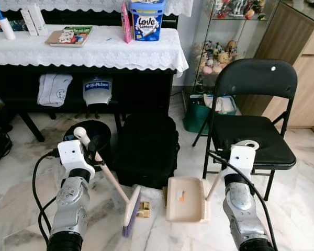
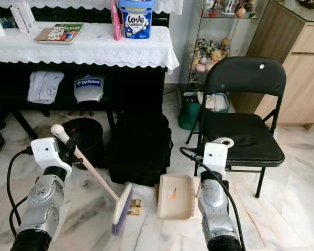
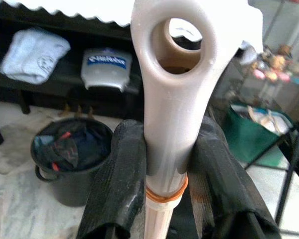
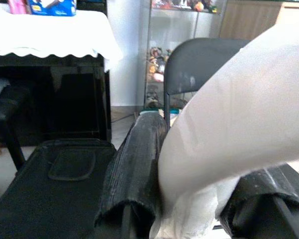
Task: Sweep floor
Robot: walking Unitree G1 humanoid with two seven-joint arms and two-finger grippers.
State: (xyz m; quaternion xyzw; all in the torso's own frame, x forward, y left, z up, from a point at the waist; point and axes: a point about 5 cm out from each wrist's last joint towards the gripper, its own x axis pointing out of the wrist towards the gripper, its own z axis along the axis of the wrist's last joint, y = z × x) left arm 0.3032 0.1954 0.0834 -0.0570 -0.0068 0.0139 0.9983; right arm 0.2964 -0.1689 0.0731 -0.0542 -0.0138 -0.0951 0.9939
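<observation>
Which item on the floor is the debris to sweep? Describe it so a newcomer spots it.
Start at the black bag standing on the marble floor before the cloth-covered table. Just in front of it, between the brush and the beige dustpan, lies a small tan scrap. A crumpled whitish piece lies just behind it.

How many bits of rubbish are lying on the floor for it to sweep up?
2: a small tan scrap and a crumpled whitish piece lie on the marble floor between the brush and the dustpan. More may be hidden behind them.
</observation>
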